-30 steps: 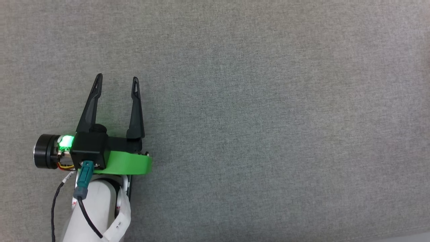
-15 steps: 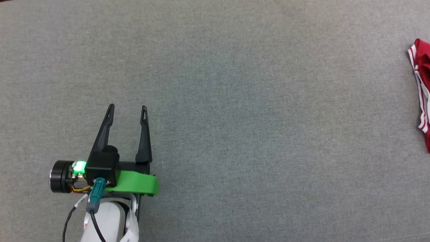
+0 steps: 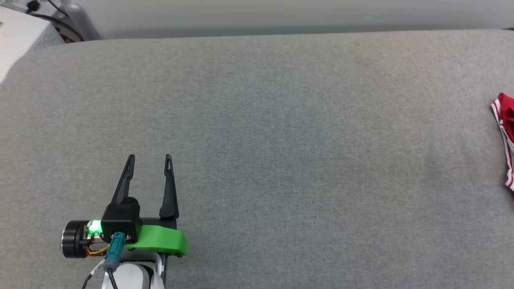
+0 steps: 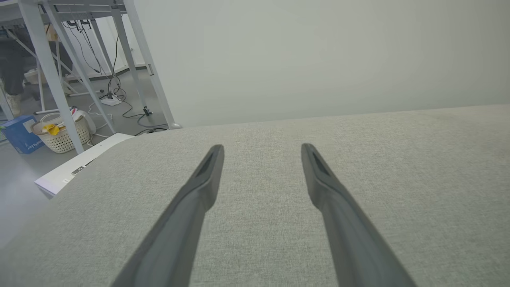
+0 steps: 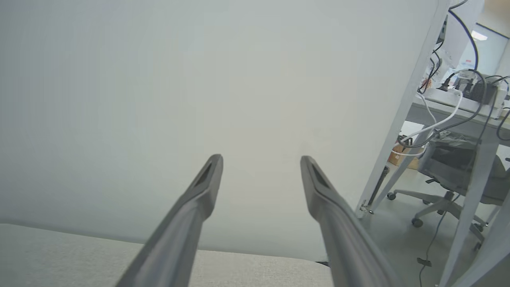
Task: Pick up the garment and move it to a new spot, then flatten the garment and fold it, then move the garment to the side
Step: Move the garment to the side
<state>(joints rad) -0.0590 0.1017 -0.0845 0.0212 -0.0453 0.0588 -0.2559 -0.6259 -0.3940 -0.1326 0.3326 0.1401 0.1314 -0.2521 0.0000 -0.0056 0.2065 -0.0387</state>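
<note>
I find my left gripper [image 3: 149,157] at the near left, fingers spread and empty over the grey fabric surface [image 3: 281,140]. My right gripper [image 5: 259,157] is likewise spread and empty, facing a pale wall [image 5: 159,79]. The red garment [image 3: 506,120] lies on the surface at the head view's right edge, well apart from the left gripper.

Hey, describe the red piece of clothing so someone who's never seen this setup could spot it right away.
Start from the wide grey fabric surface in the head view and follow it to the picture's right edge. There lies the garment, partly cut off. Its red cloth with white striped trim stands out against plain grey.
</note>
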